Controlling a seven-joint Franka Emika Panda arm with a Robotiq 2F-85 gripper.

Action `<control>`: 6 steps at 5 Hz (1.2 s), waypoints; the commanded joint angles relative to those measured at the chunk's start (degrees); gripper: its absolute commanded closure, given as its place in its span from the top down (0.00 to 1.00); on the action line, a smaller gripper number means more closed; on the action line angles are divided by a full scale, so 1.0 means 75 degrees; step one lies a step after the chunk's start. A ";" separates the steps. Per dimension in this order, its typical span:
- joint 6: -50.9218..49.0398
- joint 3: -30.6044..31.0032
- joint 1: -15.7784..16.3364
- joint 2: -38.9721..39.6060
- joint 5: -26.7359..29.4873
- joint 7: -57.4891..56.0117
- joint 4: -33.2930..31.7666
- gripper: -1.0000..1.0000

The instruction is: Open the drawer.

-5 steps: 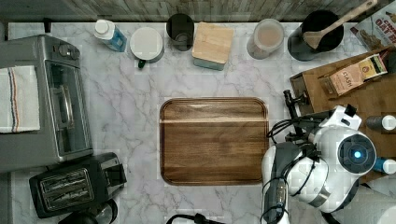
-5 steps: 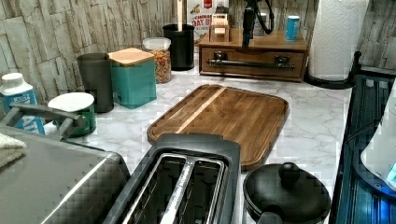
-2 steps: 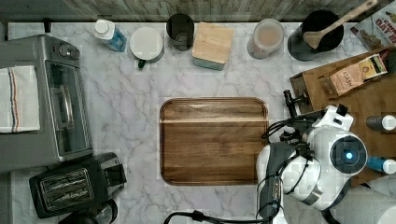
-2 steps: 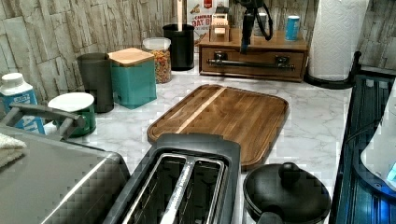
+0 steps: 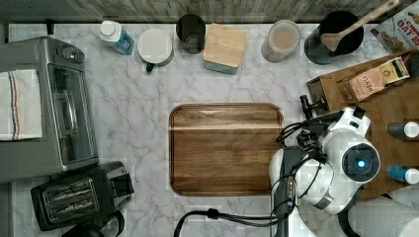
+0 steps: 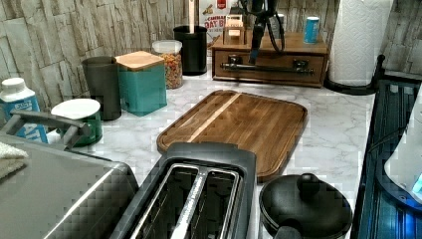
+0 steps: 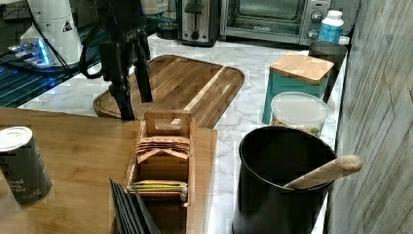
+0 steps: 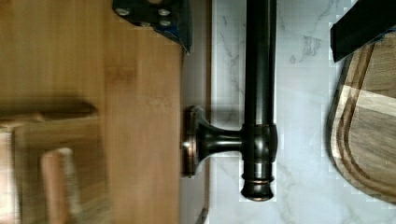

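The drawer (image 6: 268, 59) is the front of a bamboo box (image 5: 390, 113) and looks flush with it. A long black bar handle (image 6: 268, 67) runs across its front panel. My gripper (image 6: 254, 56) hangs open over the end of the handle (image 8: 259, 93) towards the left view's left. One fingertip (image 8: 159, 14) is on the box side of the bar and the other (image 8: 364, 23) on the counter side. Neither finger touches the bar. In the right view the gripper (image 7: 136, 102) stands at the box's front edge with its fingers apart.
A dark wooden tray board (image 5: 225, 148) lies on the marble just in front of the drawer. A tea box (image 5: 375, 79) and two cans (image 5: 402, 129) sit on the bamboo box. A black utensil pot (image 5: 333, 37) and a paper towel roll (image 6: 356, 40) flank it.
The gripper has come down towards the handle and has shifted slightly towards the left view's left. The drawer has not moved.
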 commanded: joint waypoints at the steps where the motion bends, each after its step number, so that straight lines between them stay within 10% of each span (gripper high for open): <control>1: 0.0196 0.0107 0.0113 0.0046 0.0390 0.0069 -0.0642 1.00; 6: -0.1239 -0.0145 0.0351 0.0898 -0.0193 -0.0092 0.0236 1.00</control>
